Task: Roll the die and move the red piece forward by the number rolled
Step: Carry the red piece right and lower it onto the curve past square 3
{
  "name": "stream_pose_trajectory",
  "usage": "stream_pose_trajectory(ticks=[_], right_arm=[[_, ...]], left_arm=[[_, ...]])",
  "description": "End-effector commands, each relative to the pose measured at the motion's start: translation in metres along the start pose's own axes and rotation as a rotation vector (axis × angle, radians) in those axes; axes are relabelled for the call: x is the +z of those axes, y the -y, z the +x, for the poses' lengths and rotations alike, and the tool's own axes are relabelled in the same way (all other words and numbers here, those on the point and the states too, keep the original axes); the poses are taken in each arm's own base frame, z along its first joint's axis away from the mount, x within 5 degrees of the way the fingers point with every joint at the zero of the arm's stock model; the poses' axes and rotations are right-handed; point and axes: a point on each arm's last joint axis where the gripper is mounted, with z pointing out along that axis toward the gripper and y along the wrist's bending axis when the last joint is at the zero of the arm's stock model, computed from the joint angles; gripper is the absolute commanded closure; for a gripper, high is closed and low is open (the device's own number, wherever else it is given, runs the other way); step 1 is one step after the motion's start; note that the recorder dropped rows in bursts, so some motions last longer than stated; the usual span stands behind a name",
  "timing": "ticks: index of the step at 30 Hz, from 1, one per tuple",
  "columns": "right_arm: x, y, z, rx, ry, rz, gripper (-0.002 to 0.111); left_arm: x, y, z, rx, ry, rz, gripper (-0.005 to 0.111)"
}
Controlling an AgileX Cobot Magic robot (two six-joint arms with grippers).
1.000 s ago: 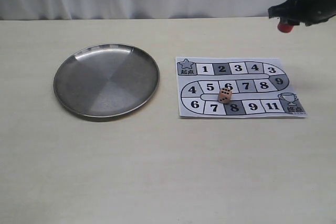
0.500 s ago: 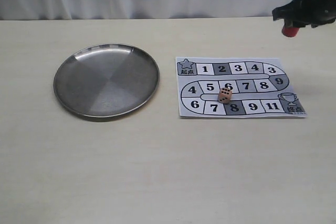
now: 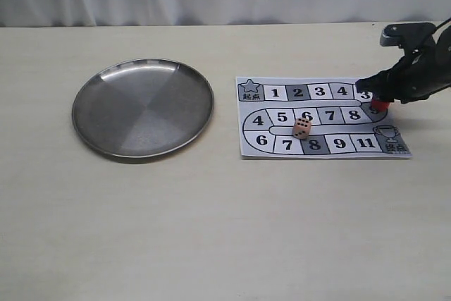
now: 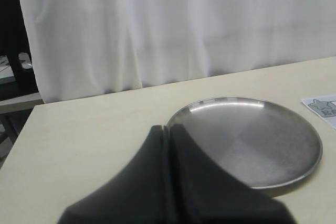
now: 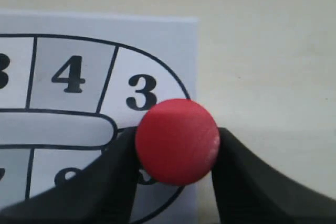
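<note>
The red piece (image 3: 379, 106) is clamped between my right gripper's (image 3: 377, 100) black fingers, low over the curved right end of the paper game board (image 3: 275, 147), at the square marked 9. From the right wrist its round red top (image 5: 177, 141) covers that square just past the 3. The pale die (image 3: 301, 128) rests on the board between squares 6 and 8, dark pips facing out. My left gripper (image 4: 169, 128) is shut with nothing in it, held high, well back from the steel plate.
A round steel plate (image 3: 143, 107) sits on the table left of the board, seen also from the left wrist as the plate (image 4: 252, 140). White curtains hang behind the table's far edge.
My right gripper has come down and slightly left with the red piece, from high above the table's back right to the right end of the board. The die and plate have not moved.
</note>
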Motion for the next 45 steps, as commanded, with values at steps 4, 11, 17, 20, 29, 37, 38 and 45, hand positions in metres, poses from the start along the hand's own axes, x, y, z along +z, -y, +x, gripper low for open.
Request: stream_pose_trajectory(ticks=[4,11,17,20,29,37,38,45], right_arm=[[0.010,0.000,0.015,0.013,-0.084,-0.007,0.104],[-0.002,0.000,0.013,0.031,-0.111,-0.015,0.104],[-0.016,0.000,0.007,0.052,-0.101,-0.022,0.104],[-0.011,-0.002,0.009,0.077,-0.107,-0.038,0.104],[-0.009,-0.003,0.008,0.072,-0.084,-0.047,0.104],[-0.009,-0.003,0.009,0.078,-0.097,-0.049,0.093],[-0.009,-0.003,0.009,0.078,-0.097,-0.049,0.086],[-0.012,-0.005,0.007,0.129,-0.087,-0.066,0.033]], left_arm=[[0.000,0.000,0.000,-0.001,0.008,0.003,0.107],[0.000,0.000,0.000,-0.001,0.008,0.003,0.107],[0.000,0.000,0.000,-0.001,0.008,0.003,0.107],[0.000,0.000,0.000,-0.001,0.008,0.003,0.107],[0.000,0.000,0.000,-0.001,0.008,0.003,0.107],[0.000,0.000,0.000,-0.001,0.008,0.003,0.107],[0.000,0.000,0.000,-0.001,0.008,0.003,0.107],[0.000,0.000,0.000,-0.001,0.008,0.003,0.107]])
